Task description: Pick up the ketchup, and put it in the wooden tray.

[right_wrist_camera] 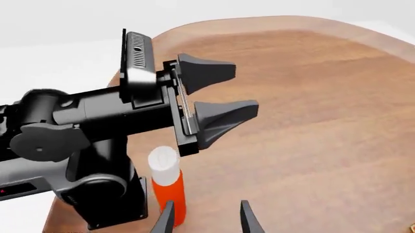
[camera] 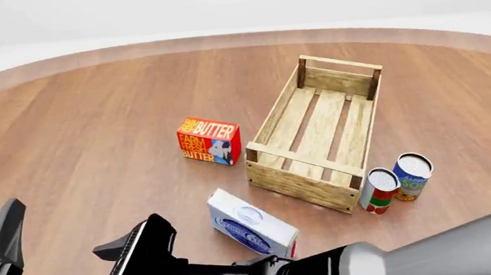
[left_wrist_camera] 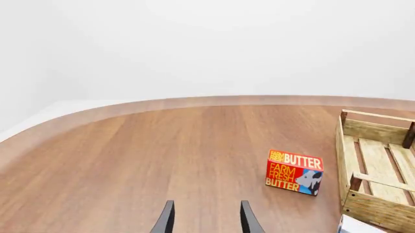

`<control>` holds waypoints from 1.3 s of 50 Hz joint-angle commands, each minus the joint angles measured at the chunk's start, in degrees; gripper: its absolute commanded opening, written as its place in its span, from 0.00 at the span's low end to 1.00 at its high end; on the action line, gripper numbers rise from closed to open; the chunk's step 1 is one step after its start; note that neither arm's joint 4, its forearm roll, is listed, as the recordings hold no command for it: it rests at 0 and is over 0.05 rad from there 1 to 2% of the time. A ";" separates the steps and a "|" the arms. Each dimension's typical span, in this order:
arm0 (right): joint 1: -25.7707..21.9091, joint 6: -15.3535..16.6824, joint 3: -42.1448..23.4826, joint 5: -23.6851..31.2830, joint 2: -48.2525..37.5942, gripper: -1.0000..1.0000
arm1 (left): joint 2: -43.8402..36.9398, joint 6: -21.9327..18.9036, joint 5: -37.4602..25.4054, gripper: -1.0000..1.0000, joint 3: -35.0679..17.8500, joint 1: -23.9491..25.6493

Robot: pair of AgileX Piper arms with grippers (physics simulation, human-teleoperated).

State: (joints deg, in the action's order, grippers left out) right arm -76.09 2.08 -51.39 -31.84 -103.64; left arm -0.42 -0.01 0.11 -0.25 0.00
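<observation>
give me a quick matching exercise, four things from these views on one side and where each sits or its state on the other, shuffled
1. ketchup
2. butter box
3. wooden tray
4. two cans

A. holds nothing
B. to the right of the tray's near end
C. upright beside the left arm's base
D. to the left of the tray

Pairs: 1-C, 2-D, 3-A, 4-B

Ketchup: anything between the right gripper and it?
Nothing sits in the gap. In the right wrist view the ketchup stands just ahead of the open right gripper, but the left gripper hangs close above it.
</observation>
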 commanded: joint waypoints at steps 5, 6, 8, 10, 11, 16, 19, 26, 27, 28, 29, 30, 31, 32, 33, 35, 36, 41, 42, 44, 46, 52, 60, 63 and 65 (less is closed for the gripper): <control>-3.70 -0.54 -3.14 1.06 -2.88 1.00 | 0.00 0.00 0.00 1.00 0.00 0.02; -3.84 -0.59 -3.34 1.13 -3.10 1.00 | 0.01 0.01 0.00 1.00 0.00 0.00; -4.12 -0.66 -3.65 1.16 -3.47 1.00 | 0.00 0.01 0.00 1.00 0.00 0.00; -4.14 -0.68 -3.74 1.16 -3.59 1.00 | 0.00 -0.01 0.00 1.00 0.00 0.01; -4.30 -0.76 -4.02 1.18 -4.00 1.00 | 0.17 -0.01 -0.20 1.00 -0.02 -0.33; -4.47 -0.84 -4.70 1.21 -4.96 1.00 | 0.14 -0.03 -0.16 1.00 -0.01 -0.33; -4.85 -0.80 -5.55 1.51 -5.91 1.00 | 0.12 -0.02 -0.15 1.00 -0.01 -0.33; -5.51 -0.94 -7.36 2.21 -8.06 1.00 | 0.07 -0.02 -0.10 1.00 -0.01 -0.33; -5.55 -0.98 -7.49 2.15 -8.29 1.00 | 0.07 -0.02 -0.10 1.00 -0.01 -0.33; -5.70 -1.05 -7.84 2.26 -8.74 1.00 | 0.08 -0.03 -0.12 1.00 -0.01 -0.33; -5.70 -1.06 -8.02 2.29 -9.00 1.00 | 0.10 -0.02 -0.13 1.00 -0.02 -0.33; -5.76 -1.06 -8.23 2.34 -9.28 1.00 | 0.10 -0.02 -0.14 1.00 -0.02 -0.33; -5.90 -1.24 -8.50 2.34 -9.65 1.00 | 0.10 -0.02 -0.14 1.00 -0.02 -0.33; -6.00 -1.27 -8.75 2.43 -9.96 1.00 | 0.10 -0.02 -0.14 1.00 -0.02 -0.33; -6.04 -1.25 -9.09 2.58 -10.37 1.00 | 0.10 -0.02 -0.14 1.00 -0.02 -0.33; -6.16 -1.24 -9.36 2.73 -10.66 1.00 | 0.14 -0.02 -0.20 1.00 -0.04 -0.33; -6.17 -1.25 -9.57 2.81 -10.94 1.00 | 0.16 -0.02 -0.22 1.00 -0.04 -0.33; -6.45 -1.80 -10.80 3.28 -12.64 1.00 | 0.18 -0.02 -0.25 1.00 -0.05 -0.33; -6.38 -1.83 -10.96 3.36 -12.84 1.00 | 0.18 -0.02 -0.25 1.00 -0.05 -0.33; -6.51 -1.92 -11.47 3.61 -13.40 1.00 | 0.18 -0.02 -0.25 1.00 -0.05 -0.34; -6.60 -2.06 -11.60 3.60 -13.60 1.00 | 0.18 -0.02 -0.24 1.00 -0.05 -0.33; -6.87 -2.26 -12.91 4.14 -15.25 1.00 | 0.17 -0.02 -0.24 1.00 -0.05 -0.34; -6.47 -2.66 -13.46 3.81 -16.81 1.00 | 0.14 -0.02 -0.20 1.00 -0.04 -0.34; -6.44 -2.89 -13.59 3.63 -17.31 1.00 | 0.13 -0.02 -0.19 1.00 -0.04 -0.35; -6.43 -3.02 -13.66 3.54 -17.58 1.00 | 0.14 -0.02 -0.19 1.00 -0.03 -0.35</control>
State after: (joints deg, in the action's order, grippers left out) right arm -82.62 -0.39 -64.18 -28.14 -119.34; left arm -0.27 -0.03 -0.10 -0.29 -0.33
